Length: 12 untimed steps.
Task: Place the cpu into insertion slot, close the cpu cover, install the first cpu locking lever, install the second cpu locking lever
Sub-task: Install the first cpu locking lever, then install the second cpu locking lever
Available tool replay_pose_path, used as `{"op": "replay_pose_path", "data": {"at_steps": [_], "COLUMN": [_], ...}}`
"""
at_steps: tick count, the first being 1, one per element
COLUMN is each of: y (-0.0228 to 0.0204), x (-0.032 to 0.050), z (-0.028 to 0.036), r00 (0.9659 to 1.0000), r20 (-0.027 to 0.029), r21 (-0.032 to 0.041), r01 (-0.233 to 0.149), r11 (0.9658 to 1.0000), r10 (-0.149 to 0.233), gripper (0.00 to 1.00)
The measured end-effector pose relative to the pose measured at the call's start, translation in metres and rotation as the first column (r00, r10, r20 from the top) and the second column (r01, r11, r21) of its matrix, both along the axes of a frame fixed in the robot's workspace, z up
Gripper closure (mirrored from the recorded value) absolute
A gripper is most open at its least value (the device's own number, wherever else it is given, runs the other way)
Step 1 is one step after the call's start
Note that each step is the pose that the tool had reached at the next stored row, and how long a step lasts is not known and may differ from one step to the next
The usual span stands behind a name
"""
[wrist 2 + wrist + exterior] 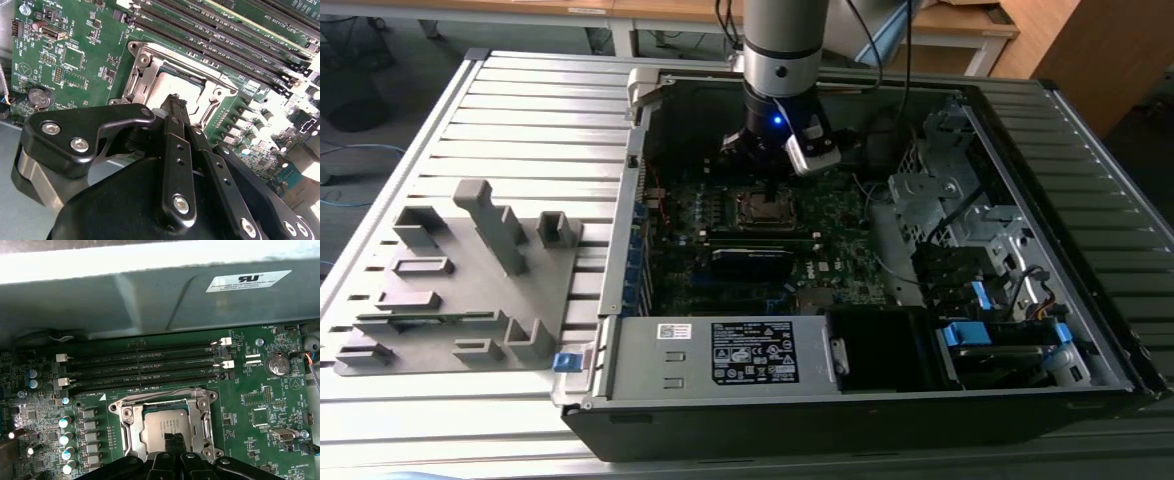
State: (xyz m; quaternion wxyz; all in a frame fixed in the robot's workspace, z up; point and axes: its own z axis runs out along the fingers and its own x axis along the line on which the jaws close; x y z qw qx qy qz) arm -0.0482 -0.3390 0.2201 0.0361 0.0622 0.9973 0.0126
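So the cpu (pixel 162 426) is already sitting in the socket with the cpu cover (pixel 131 428) down around it, and the hand (pixel 176 102), fingers pinched together on nothing, hovers at the socket's edge away from the memory slots, so looks like lever-latching time.

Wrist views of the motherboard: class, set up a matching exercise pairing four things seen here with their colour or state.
Things:
1. cpu
2. cpu cover
3. coin battery
4. memory slots

Descriptions:
A. round and silvery
B. long, black, lying in parallel rows
C. metal frame down around the chip
D. dull grey square seated in the socket

Pairs: 1-D, 2-C, 3-A, 4-B
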Motion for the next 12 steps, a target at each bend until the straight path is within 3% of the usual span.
{"op": "replay_pose_path", "data": {"at_steps": [2, 12], "y": [0.0000, 0.0000], "x": [0.0000, 0.0000], "z": [-0.0026, -0.0018], "r00": [1.0000, 1.0000], "r20": [0.0001, 0.0002], "r21": [0.0001, 0.0003], "r01": [0.000, 0.000], "r11": [1.0000, 1.0000], "r10": [0.000, 0.000], "gripper": [0.89, 0.89]}}
